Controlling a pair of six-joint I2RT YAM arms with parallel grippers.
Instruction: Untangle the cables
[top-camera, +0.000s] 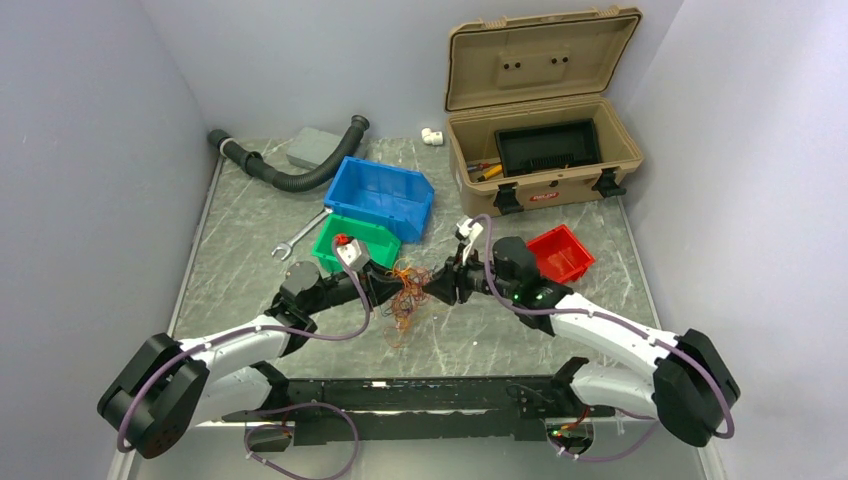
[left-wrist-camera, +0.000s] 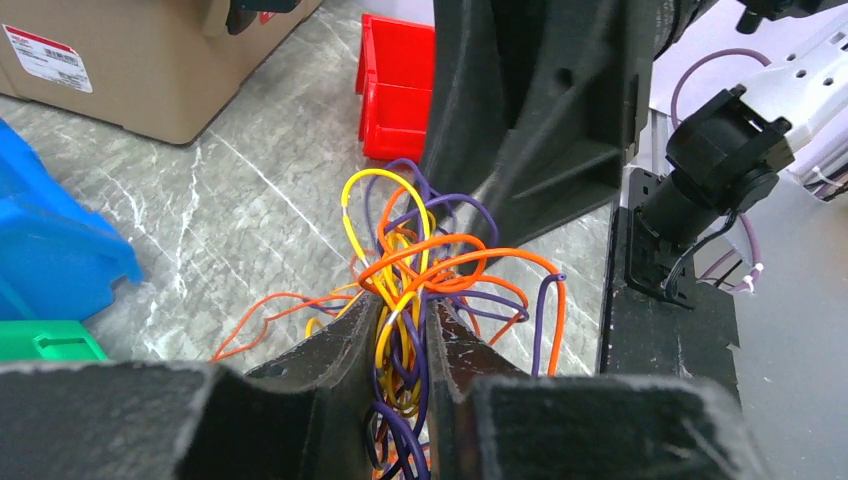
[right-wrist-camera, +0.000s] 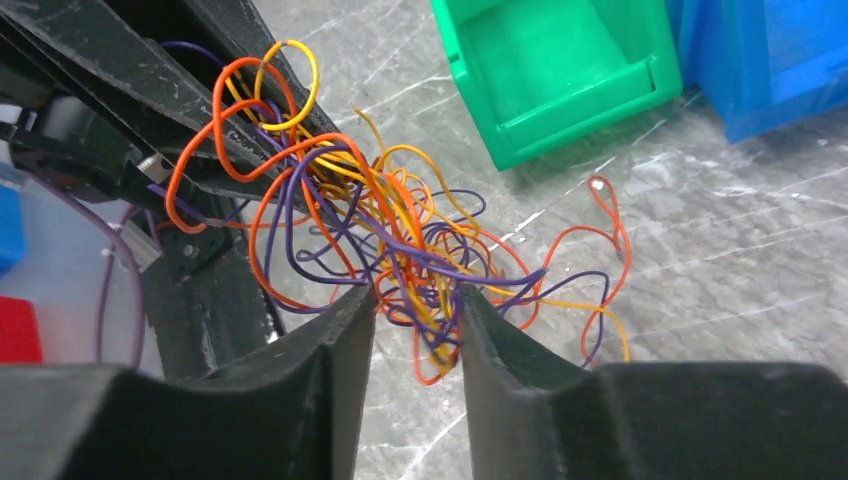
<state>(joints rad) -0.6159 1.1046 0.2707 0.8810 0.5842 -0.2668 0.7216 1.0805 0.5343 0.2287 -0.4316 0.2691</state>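
Note:
The cables are a small tangle of thin orange, yellow and purple wires held up above the marble table between my two grippers. My left gripper reaches in from the left. In the left wrist view its jaws are pinched on a bundle of the cables, lifting them. My right gripper faces it from the right. In the right wrist view its fingers stand apart, with loops of the cables hanging between the tips, nearer the right finger.
A green bin and a blue bin stand just behind the tangle, with a red bin to the right. An open tan toolbox is at the back right. A wrench, black hose and grey block lie at the back left.

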